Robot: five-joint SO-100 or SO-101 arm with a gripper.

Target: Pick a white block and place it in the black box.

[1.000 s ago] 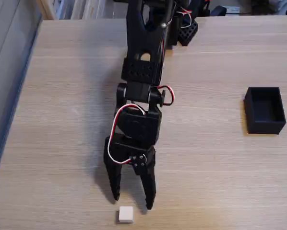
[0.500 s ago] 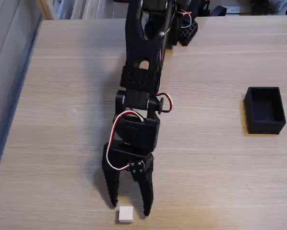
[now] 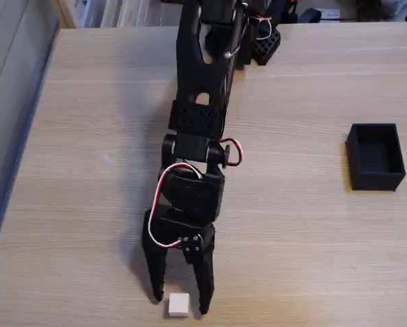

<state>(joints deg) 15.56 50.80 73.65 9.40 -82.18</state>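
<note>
While the black box (image 3: 376,156) sits empty on the tabletop (image 3: 305,238) | pincer (image 3: 181,305) released, fingertips flanking the white block (image 3: 178,305) | no writing legible

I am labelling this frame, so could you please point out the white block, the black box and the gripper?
white block (image 3: 179,305), fixed view, on its top face.
black box (image 3: 376,181), fixed view, on its near outer wall.
gripper (image 3: 181,304), fixed view, midway between its open fingertips.
</note>
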